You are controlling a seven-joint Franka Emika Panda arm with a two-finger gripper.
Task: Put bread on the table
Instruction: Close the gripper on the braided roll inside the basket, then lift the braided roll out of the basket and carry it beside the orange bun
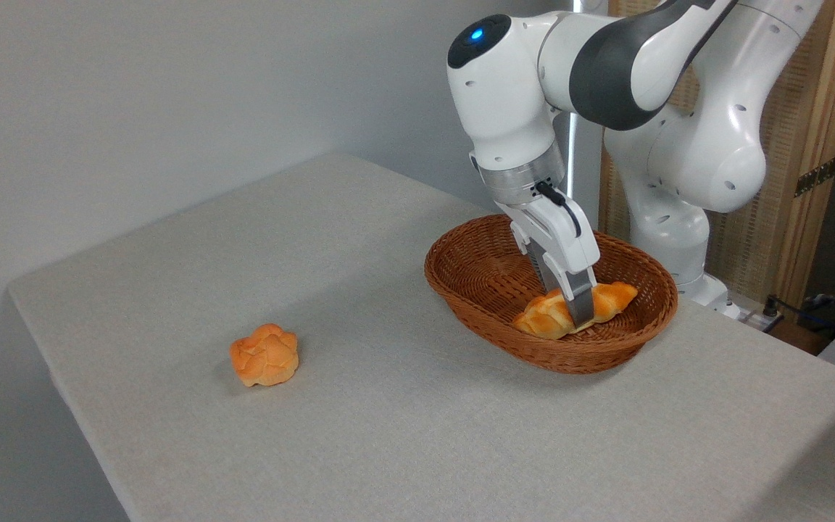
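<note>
The wicker basket [461, 279] serves as the reference point; it stands on the table [403, 435], toward the right and rear of the grey cloth, directly in front of the robot's white base.

Bread [544, 313]: an elongated braided loaf, golden-orange with paler creases, lying inside the basket against its near-right wall. One pointed end aims toward the basket's right rim, the other toward the near rim. Whether it rests fully on the basket floor or is slightly raised cannot be judged from here.

Gripper [578, 313]: reaching down into the basket from above, tilted a little so its body leans toward the basket's rear-left. The fingers straddle the loaf about its middle. The near finger [581, 304] lies across the front face of the loaf and appears to touch it; the far finger is mostly hidden behind the loaf. The claw is still closing around the bread.

Bun [264, 354]: a small round knobbly orange roll, sitting on the cloth well to the left of the basket and somewhat nearer the front edge. Nothing touches it.

Arm [591, 65]: the white and dark-grey links bend over the basket from the right rear, with a blue light showing on the joint above the basket.

Behind the basket, to the right, stands a wooden-framed panel [816, 145].
</note>
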